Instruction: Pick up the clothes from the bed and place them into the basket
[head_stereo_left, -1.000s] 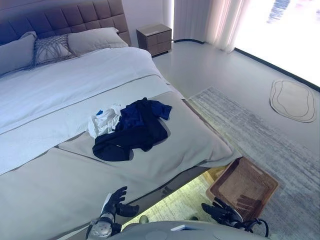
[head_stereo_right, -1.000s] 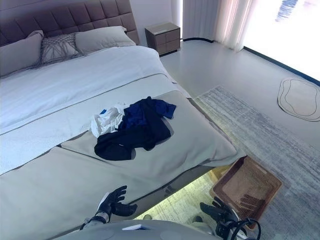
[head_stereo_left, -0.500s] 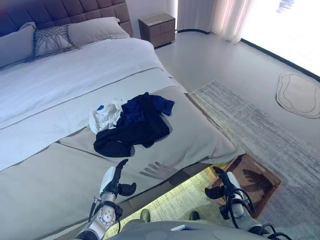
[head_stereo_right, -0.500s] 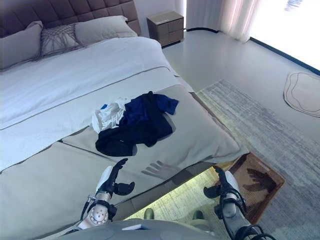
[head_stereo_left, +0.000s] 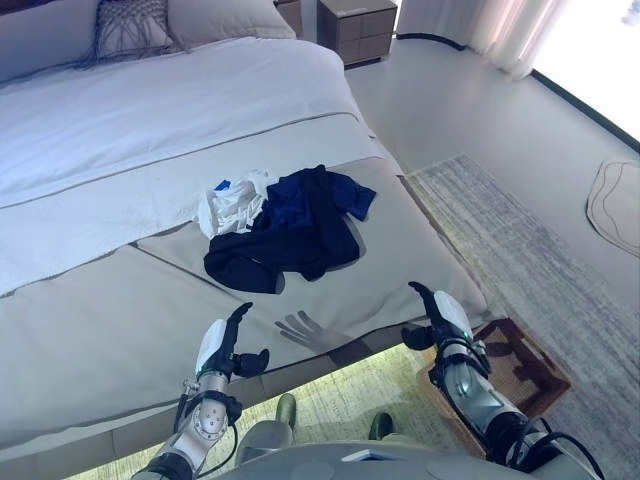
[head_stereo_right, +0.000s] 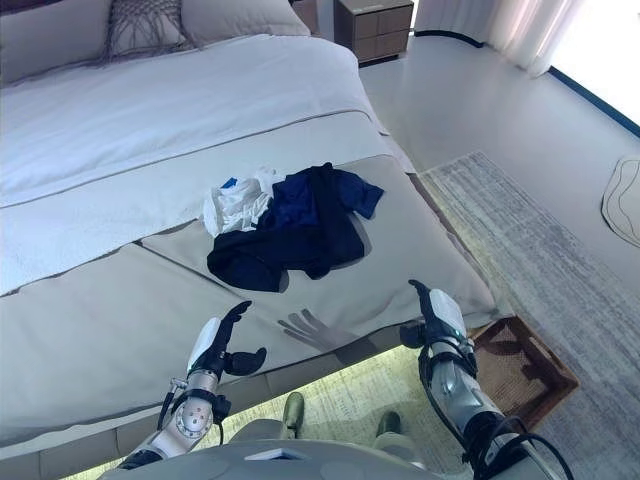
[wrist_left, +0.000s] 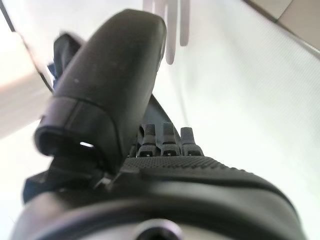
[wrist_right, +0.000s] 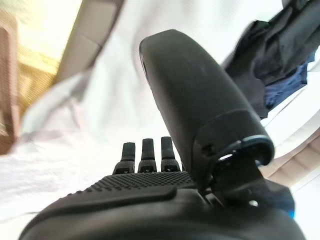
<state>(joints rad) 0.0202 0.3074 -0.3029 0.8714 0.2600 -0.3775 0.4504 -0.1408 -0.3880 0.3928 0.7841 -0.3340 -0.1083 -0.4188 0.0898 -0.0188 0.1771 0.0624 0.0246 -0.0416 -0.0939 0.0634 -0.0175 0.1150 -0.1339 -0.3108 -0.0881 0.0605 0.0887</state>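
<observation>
Both hands empty, raised over the bed's near edge.
We are seeing the bed (head_stereo_left: 100, 330) carrying the clothes (head_stereo_left: 285, 230) mid-cover; the basket (head_stereo_left: 515, 365) is sitting on the floor; the left hand (head_stereo_left: 222, 348) and right hand (head_stereo_left: 440, 315) are holding fingers straight, gripping nothing.

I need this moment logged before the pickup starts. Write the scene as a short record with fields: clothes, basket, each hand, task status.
clothes: dark clothes and a white garment piled together on the bed, untouched
basket: brown basket on the floor by the bed's corner, beside the right arm; nothing visible in the part that shows
left hand: left hand open, raised over the bed's near edge, holding nothing
right hand: right hand open, raised near the bed's corner, holding nothing
task status: no clothes picked up yet
</observation>
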